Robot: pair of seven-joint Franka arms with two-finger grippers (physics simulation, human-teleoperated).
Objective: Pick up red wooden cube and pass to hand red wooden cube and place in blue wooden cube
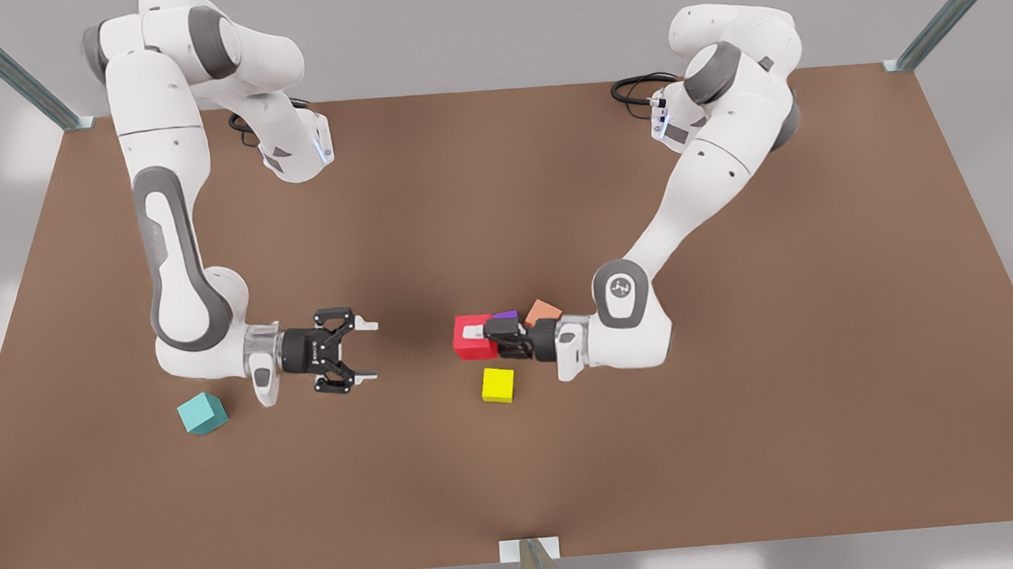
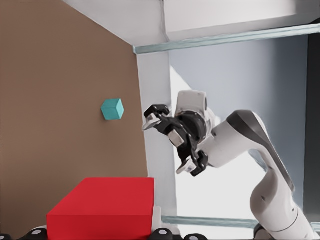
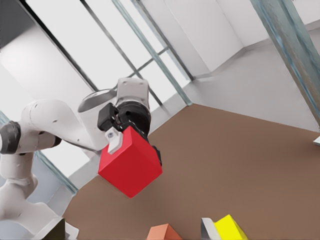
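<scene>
Colour rundown: the red wooden cube (image 1: 473, 337) is showing up bright, plain matte red. The blue wooden cube (image 1: 202, 413) is really looking teal. A yellow cube (image 1: 498, 385), salmon-orange cube (image 1: 543, 311) and purple cube (image 1: 505, 316) are sitting on the flat brown table (image 1: 736, 445). Both arms are white with grey joints and black grippers.
</scene>
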